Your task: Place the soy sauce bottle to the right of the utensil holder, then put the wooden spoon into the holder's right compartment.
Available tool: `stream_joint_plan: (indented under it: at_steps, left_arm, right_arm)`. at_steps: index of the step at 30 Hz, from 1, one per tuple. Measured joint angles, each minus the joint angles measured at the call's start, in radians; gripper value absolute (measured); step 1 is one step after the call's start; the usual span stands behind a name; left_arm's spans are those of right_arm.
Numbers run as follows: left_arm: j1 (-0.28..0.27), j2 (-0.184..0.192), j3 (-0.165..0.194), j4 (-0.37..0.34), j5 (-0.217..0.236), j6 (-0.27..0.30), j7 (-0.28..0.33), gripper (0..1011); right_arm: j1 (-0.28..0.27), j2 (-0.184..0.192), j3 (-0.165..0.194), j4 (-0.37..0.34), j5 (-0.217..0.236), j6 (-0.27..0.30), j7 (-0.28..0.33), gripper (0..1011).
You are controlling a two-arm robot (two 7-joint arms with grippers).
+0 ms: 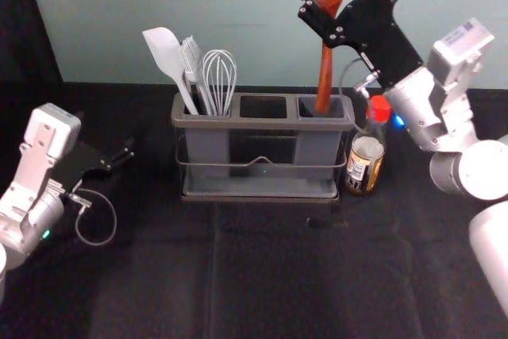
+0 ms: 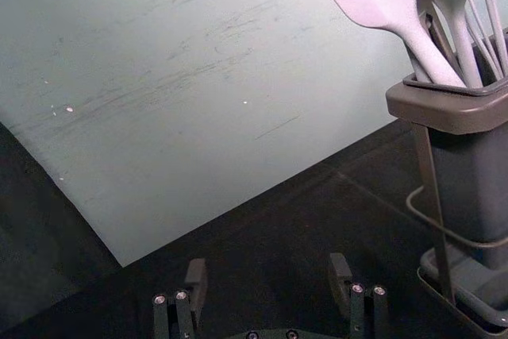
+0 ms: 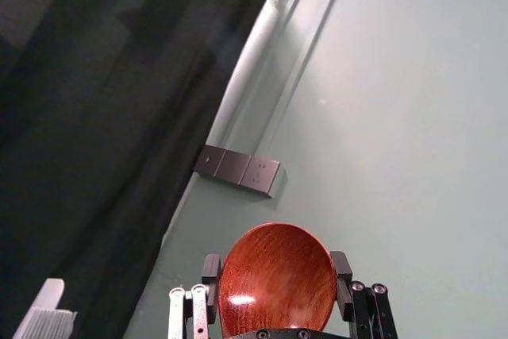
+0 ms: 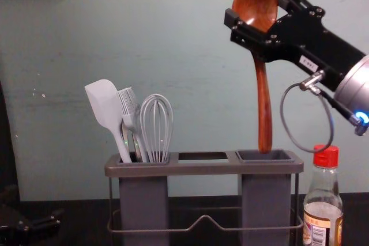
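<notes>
Right gripper (image 4: 254,5) is nearest us, jaws clamped on the bowl of the wooden spoon (image 4: 264,105). Handle hangs below the jaws, tip at the mouth of the right compartment (image 4: 266,194); we can't tell how deep. Left gripper (image 2: 268,267) is idle off the holder's left side, jaws apart, nothing between.

We'd call the spoon light, stiff, smooth, probably a bit slippery; the rounded bowl could swivel, so we'd keep the squeeze across its widest part, handle free to go in. Soy sauce bottle (image 4: 324,203) stands below the right jaws, just right of the holder (image 4: 202,169); looks like glass, likely heavier and breakable. If it needed moving, we'd take the body below the shoulder.

Counts: one spoon, one bottle, one holder. Left compartment: one spatula (image 4: 105,105), one brush (image 4: 129,108), one whisk (image 4: 157,125), maybe more behind; we can't tell.
</notes>
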Motion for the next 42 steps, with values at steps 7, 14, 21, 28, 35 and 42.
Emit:
stream_joint_plan:
  at_steps: [7,14,21,28,35,42]
  left_arm:
    - [0.0,0.0,0.0,0.0,0.0,0.0,0.0,1005]
    - [0.0,0.0,0.0,0.0,0.0,0.0,0.0,1005]
    - [0.0,0.0,0.0,0.0,0.0,0.0,0.0,1005]
    - [0.0,0.0,0.0,0.0,0.0,0.0,0.0,1005]
    - [0.0,0.0,0.0,0.0,0.0,0.0,0.0,1005]
    - [0.0,0.0,0.0,0.0,0.0,0.0,0.0,1005]
  right_arm:
    - [0.019,-0.023,0.0,0.037,-0.031,-0.01,-0.027,843]
    - [0.028,-0.033,0.003,0.065,-0.046,-0.019,-0.039,842]
    - [0.034,-0.045,0.003,0.089,-0.048,-0.024,-0.041,842]
    - [0.017,-0.045,0.002,0.085,-0.056,-0.025,-0.042,843]
    - [-0.012,-0.036,0.004,0.063,-0.058,-0.021,-0.043,842]
    - [-0.039,-0.03,0.004,0.052,-0.055,-0.021,-0.042,842]
